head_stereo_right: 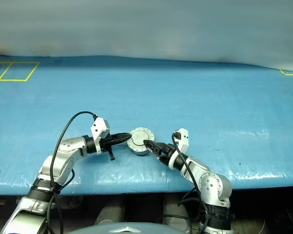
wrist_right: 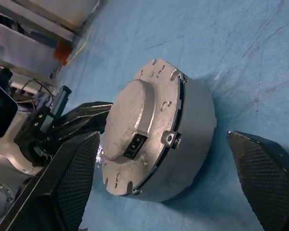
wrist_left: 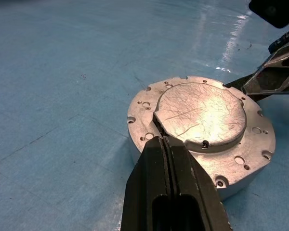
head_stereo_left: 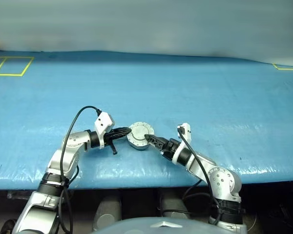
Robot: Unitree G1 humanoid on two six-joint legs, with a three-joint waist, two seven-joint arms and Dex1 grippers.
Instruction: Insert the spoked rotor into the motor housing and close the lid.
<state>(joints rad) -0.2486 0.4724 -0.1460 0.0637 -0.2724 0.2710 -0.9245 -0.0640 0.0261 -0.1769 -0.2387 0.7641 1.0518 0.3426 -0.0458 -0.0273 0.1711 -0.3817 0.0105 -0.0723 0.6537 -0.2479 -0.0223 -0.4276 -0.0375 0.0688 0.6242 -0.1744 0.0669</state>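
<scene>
A: Where is the housing [head_stereo_left: 139, 136]?

B: On the blue table [head_stereo_left: 195, 92], between the two pincers, lid [wrist_left: 202, 113] down flat on it. The left gripper [wrist_left: 160, 140] has its fingers pressed together, holding nothing, tips resting on the lid's rim.

A: And the right one?

B: The right gripper [wrist_right: 159, 159] is spread wide, one finger [wrist_right: 74, 178] on each side of the housing wall (a gap shows at the far finger, the near one sits close; I cannot tell if it touches).

A: Room to move?

B: Bare table stretches well beyond both pincers; the table's near edge runs just behind the wrists.

A: Anything hidden?

B: The shut lid covers the inside, so the rotor and windings cannot be seen. The housing's far underside is out of sight.
</scene>
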